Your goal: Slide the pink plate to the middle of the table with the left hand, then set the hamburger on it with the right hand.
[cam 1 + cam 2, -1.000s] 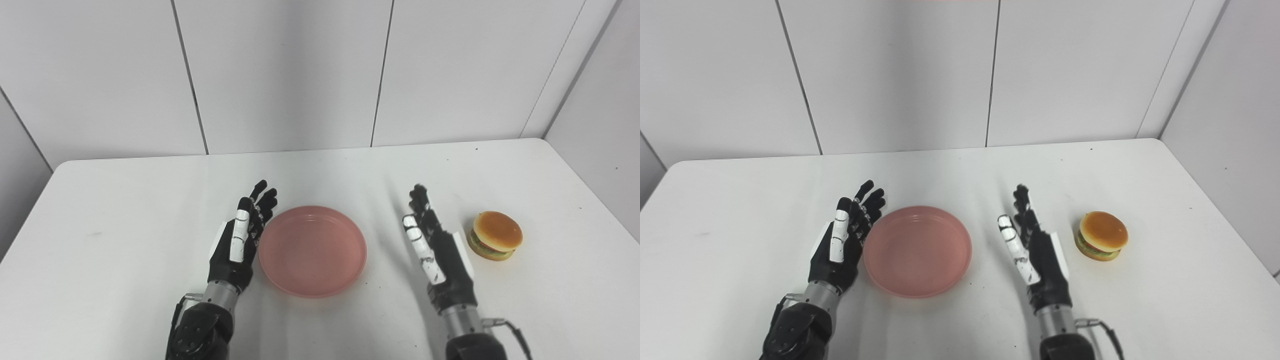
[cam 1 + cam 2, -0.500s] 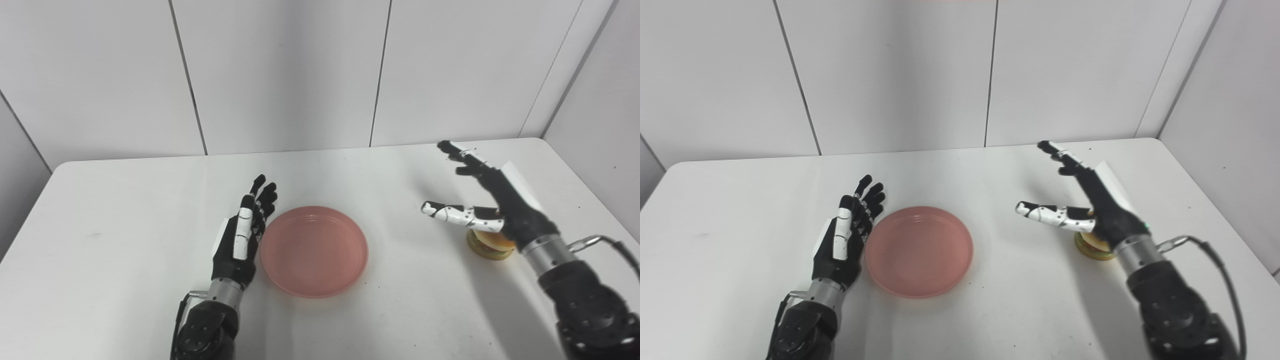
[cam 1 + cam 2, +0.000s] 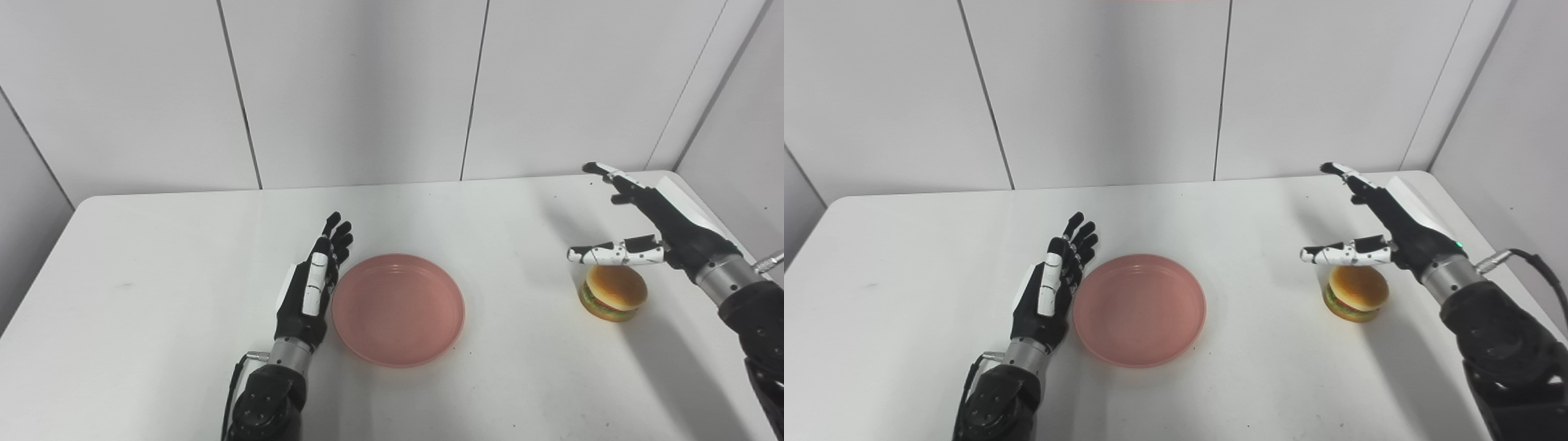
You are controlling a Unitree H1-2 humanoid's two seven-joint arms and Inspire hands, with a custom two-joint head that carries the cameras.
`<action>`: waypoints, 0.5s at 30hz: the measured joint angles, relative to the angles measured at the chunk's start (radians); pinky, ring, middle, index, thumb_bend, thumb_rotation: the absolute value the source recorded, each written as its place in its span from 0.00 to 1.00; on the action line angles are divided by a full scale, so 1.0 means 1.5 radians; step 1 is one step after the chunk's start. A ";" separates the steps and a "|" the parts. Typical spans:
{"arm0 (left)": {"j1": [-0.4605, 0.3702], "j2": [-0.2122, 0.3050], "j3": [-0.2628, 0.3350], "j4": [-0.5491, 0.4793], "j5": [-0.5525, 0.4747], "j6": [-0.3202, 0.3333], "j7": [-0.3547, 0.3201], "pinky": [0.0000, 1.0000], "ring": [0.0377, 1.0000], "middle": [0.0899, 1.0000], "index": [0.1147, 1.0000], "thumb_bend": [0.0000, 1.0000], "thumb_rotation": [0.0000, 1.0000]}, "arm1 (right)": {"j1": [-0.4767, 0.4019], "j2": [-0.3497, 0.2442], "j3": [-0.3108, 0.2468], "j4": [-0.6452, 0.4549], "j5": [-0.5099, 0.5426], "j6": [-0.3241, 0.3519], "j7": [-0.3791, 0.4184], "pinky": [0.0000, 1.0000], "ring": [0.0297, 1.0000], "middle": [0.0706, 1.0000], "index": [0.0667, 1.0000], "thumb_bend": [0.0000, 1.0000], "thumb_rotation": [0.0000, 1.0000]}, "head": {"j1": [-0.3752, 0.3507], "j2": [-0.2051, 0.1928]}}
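Fingers (image 3: 612, 181) spread wide on the right hand (image 3: 658, 223), thumb sticking out sideways just above the hamburger (image 3: 613, 292), nothing gripped yet. Hovering over the bun rather than touching it, far as can be told. Hamburger sitting well to the right of the pink plate (image 3: 398, 309), on the white table (image 3: 153, 245).

Left hand (image 3: 309, 288) lying open and edge-on just left of the pink plate, fingers straight and close together, holding nothing. Looks right up against the rim, maybe touching, can't say for sure. Plate sitting pretty much mid-table already, so probably just the burger part left.

Stuff that could go sideways from here:
- coming down off-centre, since the palm seems to sit behind and to the right of the burger relative to the plate. Closing from there could squirt it toward the table's right edge, which isn't far off.
- round, smooth-looking bun, so a pinch too high up likely slipping off the top.
- left hand parked at the rim: any twitch shoving the plate away from the middle right before the drop.

Compared with a second ago: right hand no longer resting low between plate and hamburger, now lifted and swung out past the burger, thumb opened sideways. Half a second back it was covering most of the burger; now sitting higher, leaving the whole thing showing. Camera shifting a bit too, so plate, burger and left hand not really moving.
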 measured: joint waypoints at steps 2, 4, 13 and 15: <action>0.001 0.000 -0.001 0.000 0.005 -0.005 0.003 1.00 0.96 0.96 0.95 0.75 1.00 | 0.000 0.000 0.000 0.019 0.001 -0.011 0.000 0.88 0.96 0.96 0.92 0.88 0.22 | -0.016 0.001; 0.001 0.000 -0.001 -0.001 0.008 -0.006 0.005 0.99 0.96 0.95 0.94 0.76 1.00 | 0.000 -0.003 0.002 0.029 -0.006 -0.021 0.000 0.85 0.94 0.95 0.91 0.90 0.25 | -0.021 0.001; 0.009 -0.004 0.000 -0.011 0.014 -0.004 0.029 1.00 0.97 0.96 0.95 0.76 1.00 | -0.018 -0.063 0.069 0.066 -0.091 -0.021 0.035 0.84 0.92 0.91 0.87 0.98 0.28 | -0.039 0.003; 0.011 -0.004 -0.001 -0.015 0.020 -0.004 0.033 1.00 0.97 0.95 0.95 0.76 1.00 | -0.018 -0.069 0.081 0.073 -0.103 -0.021 0.043 0.84 0.92 0.91 0.87 0.98 0.28 | -0.040 0.004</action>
